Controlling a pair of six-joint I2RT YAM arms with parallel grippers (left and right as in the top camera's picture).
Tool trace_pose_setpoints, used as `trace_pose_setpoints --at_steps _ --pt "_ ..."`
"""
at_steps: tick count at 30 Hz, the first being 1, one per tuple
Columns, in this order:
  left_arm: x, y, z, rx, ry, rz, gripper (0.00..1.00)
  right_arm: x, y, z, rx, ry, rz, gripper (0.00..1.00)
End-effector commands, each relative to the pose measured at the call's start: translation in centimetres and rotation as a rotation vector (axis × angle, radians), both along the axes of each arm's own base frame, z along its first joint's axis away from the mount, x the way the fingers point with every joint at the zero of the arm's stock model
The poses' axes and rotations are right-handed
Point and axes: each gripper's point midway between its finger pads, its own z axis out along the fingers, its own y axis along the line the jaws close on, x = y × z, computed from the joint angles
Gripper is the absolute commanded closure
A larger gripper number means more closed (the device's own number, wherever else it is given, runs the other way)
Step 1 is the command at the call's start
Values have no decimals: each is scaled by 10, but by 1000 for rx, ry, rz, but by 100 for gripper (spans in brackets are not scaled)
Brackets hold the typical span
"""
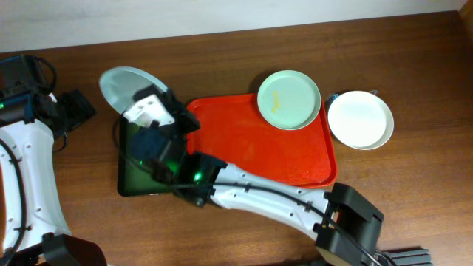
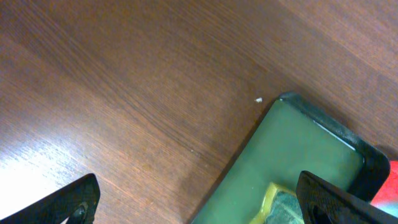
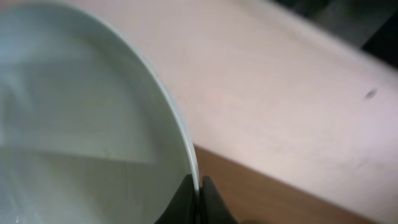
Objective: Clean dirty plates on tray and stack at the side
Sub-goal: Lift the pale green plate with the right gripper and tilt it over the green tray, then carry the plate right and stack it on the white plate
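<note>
- The overhead camera is looking straight down from high above the wooden table [image 1: 414,66]
- The left wrist camera is facing down, close over a dark green tray [image 2: 292,149] corner, also showing overhead
- The right wrist camera is sitting tight against a mint-green plate [image 3: 74,124] rim, sharing it with overhead

The tray [image 1: 251,151] is glossy plastic, the plates [image 1: 289,99] smooth, the table [image 1: 414,66] grained wood.
</note>
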Motion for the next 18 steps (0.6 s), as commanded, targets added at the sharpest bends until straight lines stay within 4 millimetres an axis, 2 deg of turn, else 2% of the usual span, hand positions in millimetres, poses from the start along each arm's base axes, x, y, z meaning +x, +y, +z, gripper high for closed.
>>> trace_pose_setpoints --at_steps 1,4,10,12,13,15,16,18 --pt "0 2 4 1 -12 16 1 -11 -11 35 -195 -86 -92 96" --pt "0 2 4 1 -12 16 1 -13 -8 44 -170 -113 -88 96" --pt "0 2 4 1 -12 16 1 -12 -9 46 -145 -118 -93 96" --pt "0 2 4 1 -12 16 1 -3 -19 42 -35 -109 -124 96" --pt "0 2 4 1 -12 16 1 2 -23 34 20 -90 -138 96" --pt "0 2 4 1 -12 16 1 9 -27 3 97 4 -123 96" --pt "0 2 4 1 -12 16 1 12 -23 -17 133 79 -81 96" --pt "0 2 4 1 -12 16 1 15 -17 -72 313 351 16 96"
